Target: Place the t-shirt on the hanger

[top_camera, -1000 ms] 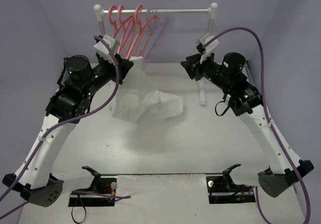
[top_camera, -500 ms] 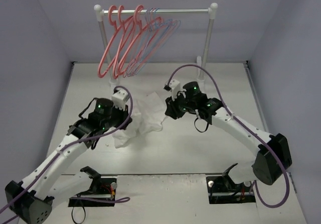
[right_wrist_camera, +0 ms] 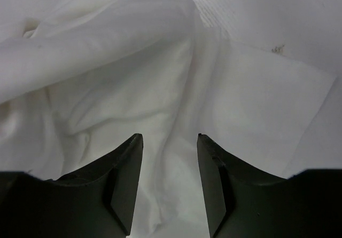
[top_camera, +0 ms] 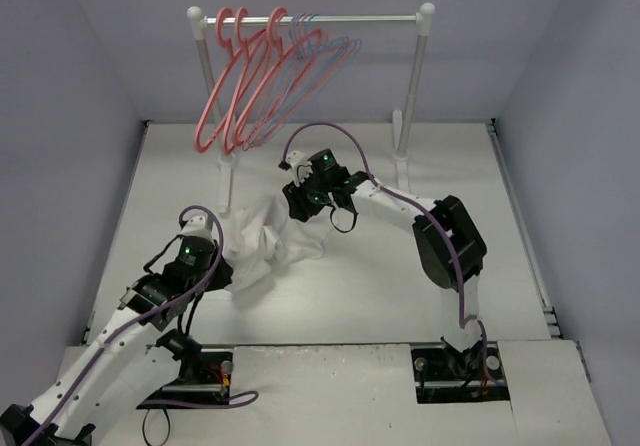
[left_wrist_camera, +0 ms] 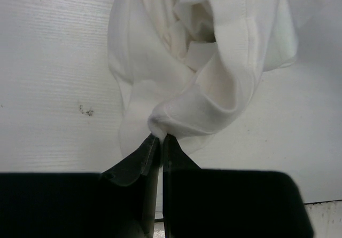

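The white t-shirt (top_camera: 268,244) lies crumpled on the table, left of centre. My left gripper (top_camera: 226,268) is at the shirt's near-left edge. In the left wrist view it (left_wrist_camera: 160,137) is shut on a rolled fold of the t-shirt (left_wrist_camera: 214,83). My right gripper (top_camera: 299,212) is low over the shirt's far-right part. In the right wrist view it (right_wrist_camera: 170,137) is open and empty, with the t-shirt (right_wrist_camera: 107,78) just beneath it. The thin light-blue hanger (top_camera: 340,50) hangs on the rack, to the right of the pink ones, far from both grippers.
The clothes rack (top_camera: 370,21) stands at the back of the table on two white posts (top_camera: 414,86). Several thicker pink hangers (top_camera: 240,76) hang at its left end. Grey walls close in the left, back and right sides.
Both arms came down from rack height to the table. The left gripper drew back toward the near left with the shirt fold. The right gripper moved left over the shirt.
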Controlling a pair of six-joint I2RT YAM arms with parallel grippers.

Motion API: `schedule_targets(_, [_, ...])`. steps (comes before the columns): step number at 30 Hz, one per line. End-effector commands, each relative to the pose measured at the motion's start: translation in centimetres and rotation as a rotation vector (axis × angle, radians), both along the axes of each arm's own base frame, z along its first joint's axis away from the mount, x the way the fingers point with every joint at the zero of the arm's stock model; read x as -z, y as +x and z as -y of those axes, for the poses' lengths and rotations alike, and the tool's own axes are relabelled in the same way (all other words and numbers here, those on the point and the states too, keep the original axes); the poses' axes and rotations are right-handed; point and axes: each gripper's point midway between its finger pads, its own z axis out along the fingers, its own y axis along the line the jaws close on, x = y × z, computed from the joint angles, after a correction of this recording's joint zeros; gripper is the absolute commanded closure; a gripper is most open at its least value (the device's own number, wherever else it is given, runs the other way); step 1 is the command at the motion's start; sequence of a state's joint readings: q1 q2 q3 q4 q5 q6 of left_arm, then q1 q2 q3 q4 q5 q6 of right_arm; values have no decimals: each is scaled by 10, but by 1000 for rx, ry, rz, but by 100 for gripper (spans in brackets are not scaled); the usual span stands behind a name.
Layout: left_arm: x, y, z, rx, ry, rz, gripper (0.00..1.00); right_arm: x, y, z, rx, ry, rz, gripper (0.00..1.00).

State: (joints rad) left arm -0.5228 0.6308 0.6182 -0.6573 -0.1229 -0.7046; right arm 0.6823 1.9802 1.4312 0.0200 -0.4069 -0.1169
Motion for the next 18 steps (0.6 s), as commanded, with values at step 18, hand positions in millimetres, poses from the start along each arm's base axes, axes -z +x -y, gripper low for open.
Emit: schedule_targets(18, [-24, 4, -6, -15, 19, 45, 100, -50, 22, -72, -225, 249, 104, 51])
